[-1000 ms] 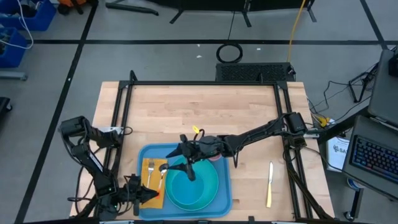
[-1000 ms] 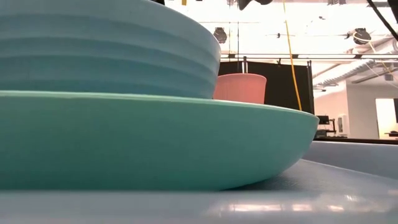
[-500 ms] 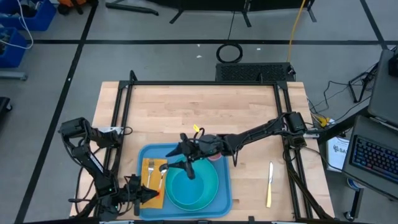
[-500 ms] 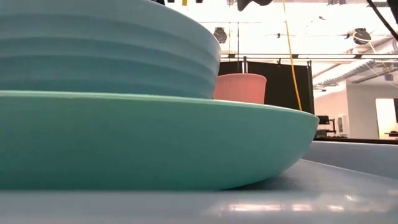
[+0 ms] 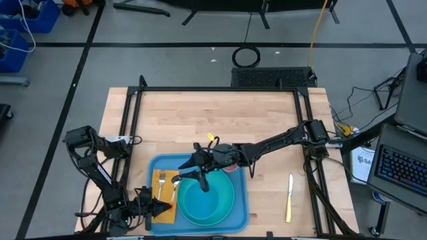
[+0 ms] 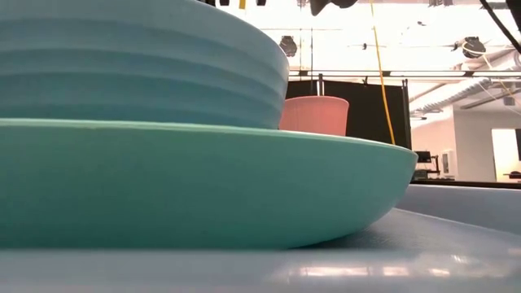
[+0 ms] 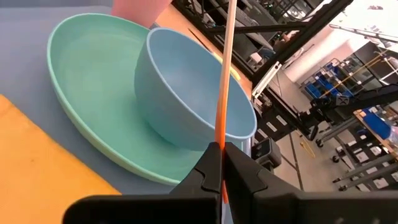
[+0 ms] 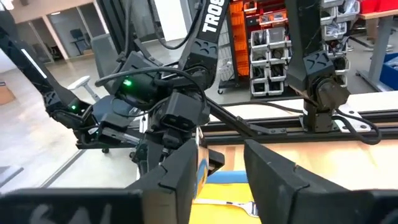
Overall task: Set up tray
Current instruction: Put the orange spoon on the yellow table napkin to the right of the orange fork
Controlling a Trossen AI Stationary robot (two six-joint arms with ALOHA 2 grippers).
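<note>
Cutlery stage on the tray, knife not on it yet

High view: blue tray (image 5: 157, 162) sits at the table's 6 o'clock. The right gripper (image 5: 198, 177) hovers at its 10 o'clock, and the knife (image 5: 289, 197) lies on the table out at 3 o'clock.
Low view: just the teal plate (image 6: 203, 187), bowl (image 6: 138, 65) and pink cup (image 6: 314, 114).
Left wrist view: left gripper (image 7: 222, 163) is pinched on a thin orange stick (image 7: 226, 74).
Right wrist view: fingers are apart and empty. I'd guess the spoon is next.

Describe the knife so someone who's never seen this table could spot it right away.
Start at the blue tray near the front edge of the wooden table. Look to its right, past the tray's rim, onto bare wood. The knife lies there alone, pale yellow and slim, pointing front to back; unlike the fork, it is off the tray and not on the napkin.
</note>
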